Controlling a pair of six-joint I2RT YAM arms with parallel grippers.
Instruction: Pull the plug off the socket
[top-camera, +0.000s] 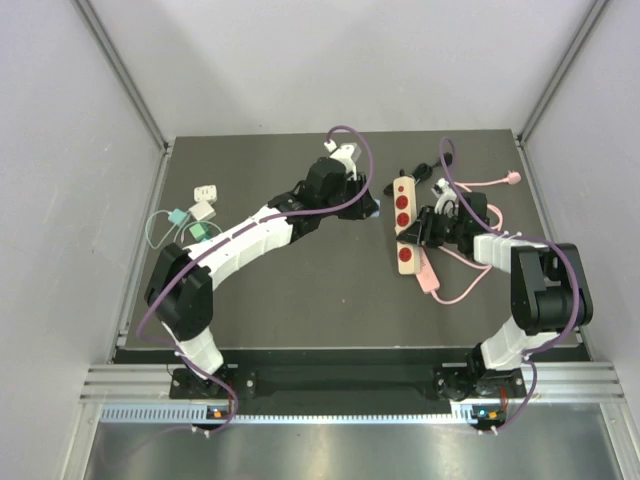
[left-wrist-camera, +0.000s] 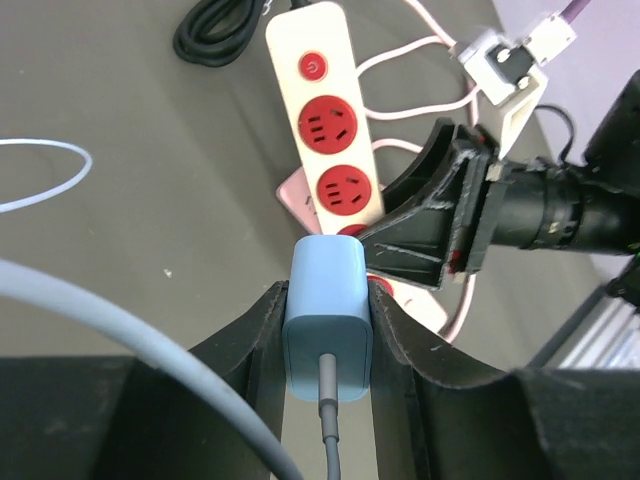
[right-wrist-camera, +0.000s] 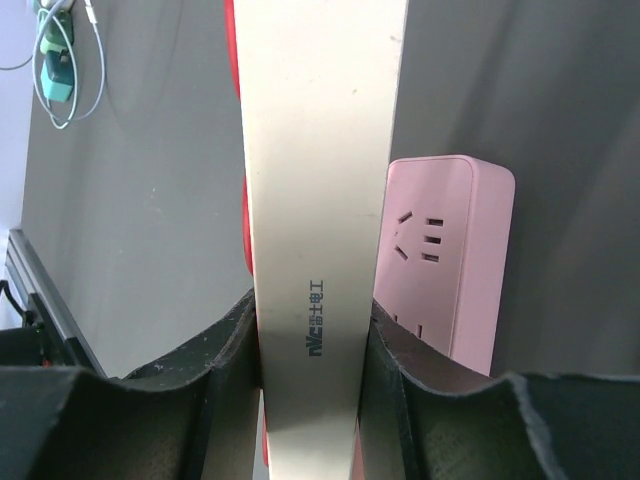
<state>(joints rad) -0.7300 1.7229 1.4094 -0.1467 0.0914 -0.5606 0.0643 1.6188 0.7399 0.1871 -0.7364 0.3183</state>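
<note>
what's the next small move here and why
Probably draw the left gripper straight back from the power strip. It is shut on the blue plug, whose front is already well clear of the strip, and the right gripper clamps the strip steady.

Pink power strip lying flat on dark table mat, right of centre. Pink cable curving away beside its near end. Pink lead end resting near right rear edge. White adapter cube and second one sitting near left edge. Teal connectors lying just beside them, thin pale cable looping out leftward. Grey panels enclosing table on three sides. Aluminium rail running along near edge.
</note>
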